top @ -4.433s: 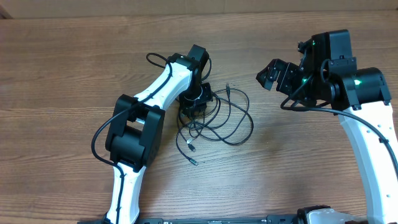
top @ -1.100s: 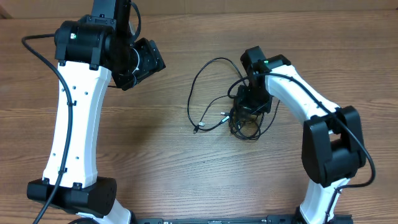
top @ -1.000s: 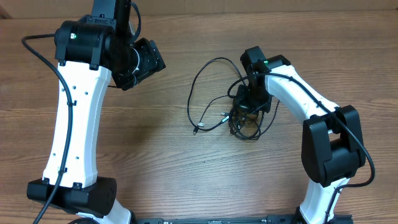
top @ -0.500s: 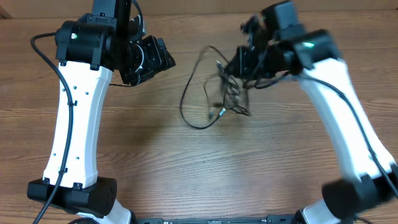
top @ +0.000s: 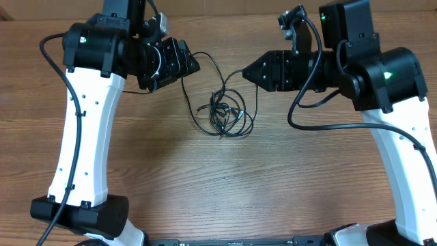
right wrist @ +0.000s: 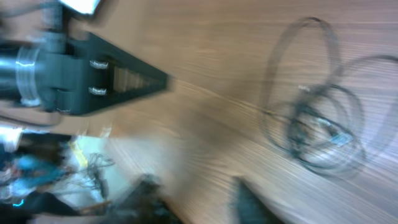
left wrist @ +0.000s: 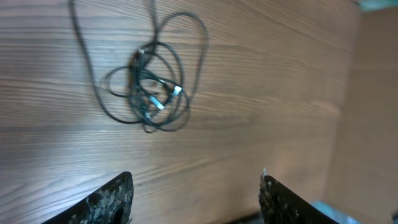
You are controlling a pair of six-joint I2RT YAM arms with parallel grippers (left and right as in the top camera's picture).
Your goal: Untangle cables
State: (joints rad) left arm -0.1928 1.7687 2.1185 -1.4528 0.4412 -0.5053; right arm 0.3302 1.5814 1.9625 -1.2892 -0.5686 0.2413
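- Several thin black cables [top: 224, 115] lie in one loose tangle on the wooden tabletop [top: 273, 184], about midway between its left and right edges and nearer the far edge than the near one.
- One long strand leaves the tangle, runs toward the far edge and loops close by the left gripper [top: 186, 65]; from overhead I cannot tell whether it touches the gripper.
- Two small silver-tipped plugs [left wrist: 176, 92] show inside the knot in the left wrist view, with the loops crossing over one another around them.
- Left gripper: its two fingers [left wrist: 115, 199] are spread wide above bare wood, with nothing between them, and the tangle lies apart from them.
- Right gripper [top: 254, 72]: it points at the tangle from the right and sits above the table. Its wrist view is blurred, but one finger [right wrist: 118, 76] stands well away from the dark shape opposite it, so the jaws look parted with nothing gripped.
- A small green light glows on the right arm [top: 391, 74].
- Thick black wires [top: 321, 123] run along both arms, clear of the tangle.
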